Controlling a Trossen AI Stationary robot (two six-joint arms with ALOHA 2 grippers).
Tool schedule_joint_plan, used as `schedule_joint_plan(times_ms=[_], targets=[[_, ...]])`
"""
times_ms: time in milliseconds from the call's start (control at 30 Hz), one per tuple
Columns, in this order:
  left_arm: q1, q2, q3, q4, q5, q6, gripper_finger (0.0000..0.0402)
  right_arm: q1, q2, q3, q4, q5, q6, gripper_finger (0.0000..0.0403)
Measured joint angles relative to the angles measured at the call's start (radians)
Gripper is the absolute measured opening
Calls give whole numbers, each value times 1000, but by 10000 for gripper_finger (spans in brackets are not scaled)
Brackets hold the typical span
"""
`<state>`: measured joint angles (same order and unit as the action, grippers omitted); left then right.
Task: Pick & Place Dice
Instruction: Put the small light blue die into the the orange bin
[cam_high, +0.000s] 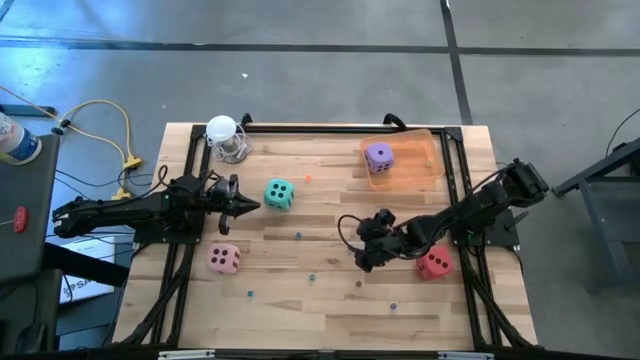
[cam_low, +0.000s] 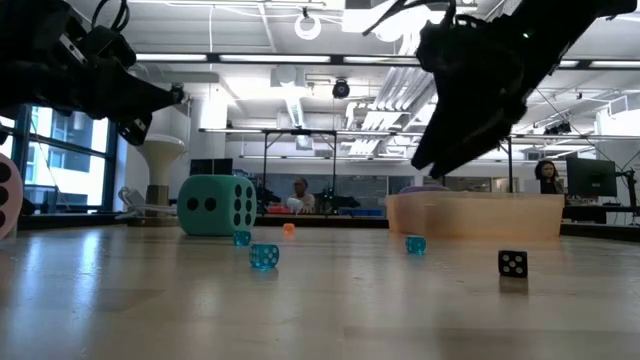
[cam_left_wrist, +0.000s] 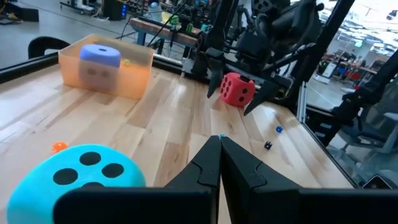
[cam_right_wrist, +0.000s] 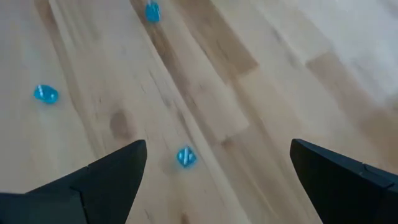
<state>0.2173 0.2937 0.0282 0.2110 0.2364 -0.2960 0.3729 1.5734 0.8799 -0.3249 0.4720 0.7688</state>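
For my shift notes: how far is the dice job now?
Done: the purple die lies in the orange tray. In hand: nothing; the right gripper is open and empty, the left gripper shut beside the teal die. Left: teal, pink die and red die.

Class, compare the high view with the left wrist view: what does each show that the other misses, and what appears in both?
Only the high view shows the pink die, near the left arm, and the white-topped glass object at the table's far edge.

Only the left wrist view shows the left gripper from close up, fingers pressed shut and holding nothing, and a chair beyond the table.

Both show the teal die, the red die, the purple die in the orange tray, and the open right gripper, holding nothing.
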Motion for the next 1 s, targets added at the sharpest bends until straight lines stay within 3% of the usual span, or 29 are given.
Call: schedule_joint_plan(times_ms=[133,533,800,1000], targets=[[0,2,0,4,-4,-20,2,-3,0,0,-4,-68,21,388],[0,2,0,13,-2,-9,2,30,4,0,-52,-71,99,388],[0,2,0,10,58,-12,2,29,76,0,-78,-88,2,388],[0,3,0,7,64,-12,2,27,81,0,23,-92,-72,388]])
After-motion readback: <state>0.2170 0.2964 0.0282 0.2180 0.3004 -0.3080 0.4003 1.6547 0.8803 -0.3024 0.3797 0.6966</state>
